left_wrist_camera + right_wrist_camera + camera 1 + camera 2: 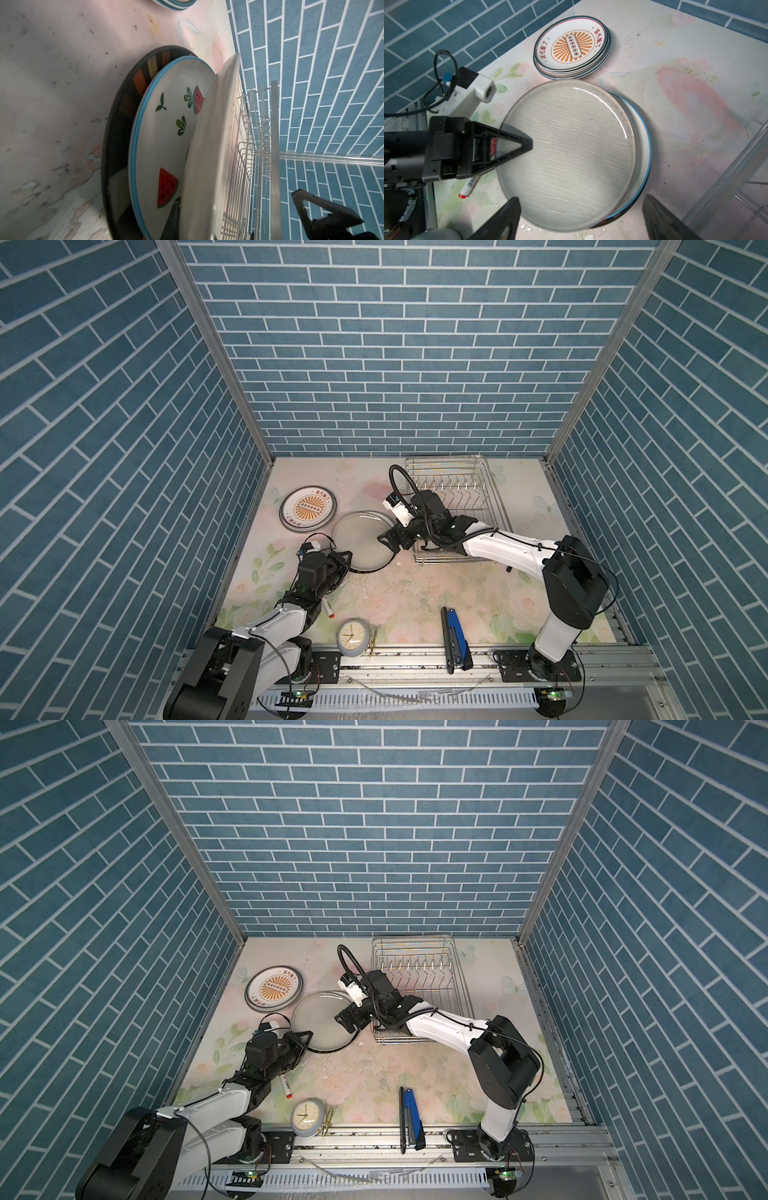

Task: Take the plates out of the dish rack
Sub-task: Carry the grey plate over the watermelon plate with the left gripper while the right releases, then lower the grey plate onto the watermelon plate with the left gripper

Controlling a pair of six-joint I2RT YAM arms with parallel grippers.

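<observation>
The rectangular silver wire dish rack (449,466) stands at the far edge of the pale floral surface (415,593), right of the middle. Every plate in view lies outside it, on the surface. Near the far left corner sits a stack of round white plates with an orange sunburst print (307,507). Between that stack and the dish rack, the round grey plate with thin white lines (359,541) is tilted over a white plate with a blue rim and watermelon motifs (164,145). That plate lies flat in a dark plate with a coloured banded rim (122,128). The left hand (341,563) is clamped on the grey plate's rim on the side toward the near left corner, with one finger (527,144) on top and one beneath, and that side is raised. The right hand (390,542) is over the opposite rim, just beside the dish rack, with its jaws spread wide and holding nothing.
</observation>
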